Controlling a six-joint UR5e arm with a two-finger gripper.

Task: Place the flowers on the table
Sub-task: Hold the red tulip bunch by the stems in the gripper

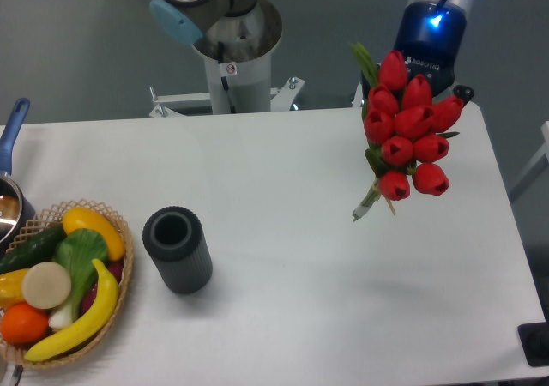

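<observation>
Single fixed camera here, looking down on the white table (pixel 283 232). Up at the far right, the claw (pixel 429 60) hangs behind a bunch of red flowers (pixel 407 137), blue light glowing on its wrist. The blooms cover the fingers, so I cannot tell how wide the claw stands, but it is holding the flowers. The flowers hang over the table's far right part, heads bunched at the top, green stems angling down and left towards the table, one leaf poking up above the heads. Whether the stem tips touch the table is not clear from this angle.

Taking the flowers as our landmark: well to their left and nearer the camera stands a dark ribbed vase (pixel 177 249), upright, mouth open. Farther left again, at the table's edge, a wicker basket (pixel 120 232) holds a banana, a cucumber, an orange and other produce. Beyond the basket, a pot with a blue handle (pixel 12 129) peeks in
</observation>
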